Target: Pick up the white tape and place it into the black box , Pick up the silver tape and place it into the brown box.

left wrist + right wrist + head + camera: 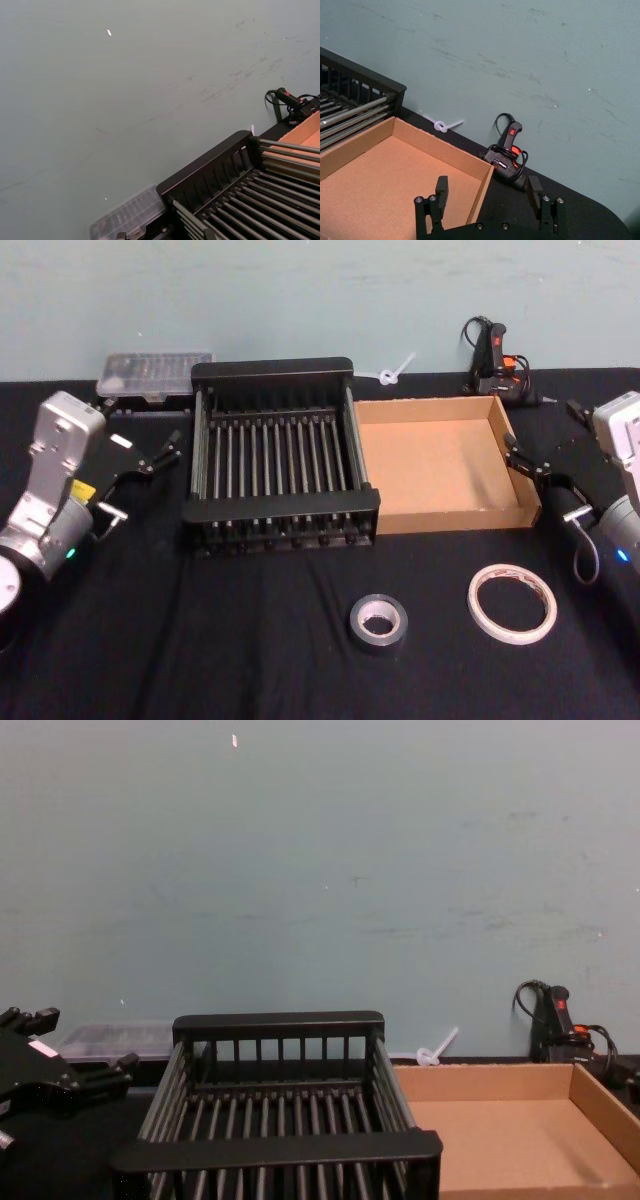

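The right gripper (491, 192) hangs over the near right corner of the brown box (440, 462), jaws spread wide with nothing between them. The left gripper (152, 460) waits at the left of the black box (282, 455), jaws wide open and likewise empty. Neither is near a roll. Both boxes are empty, standing side by side and touching at the middle of the desk (250, 650), black on the left, brown on the right. Both tapes lie flat on the cloth nearer the robot, well apart from the boxes: the silver tape (379, 622) in front of the gap between the boxes, the white tape (512, 602) to its right, below the brown box. Each roll looks light and stiff enough to hold its ring under a squeeze. The white one is a thin, wide hoop with a big open centre, so one jaw inside and one outside across the band seems the surest hold; a pinch across its full width may flex it. The silver one is smaller and thicker with a glossy face that may slip, and it could be taken across the wall or across the whole outside. Red marks run round the white roll's face, too small to read; no other writing can be made out.
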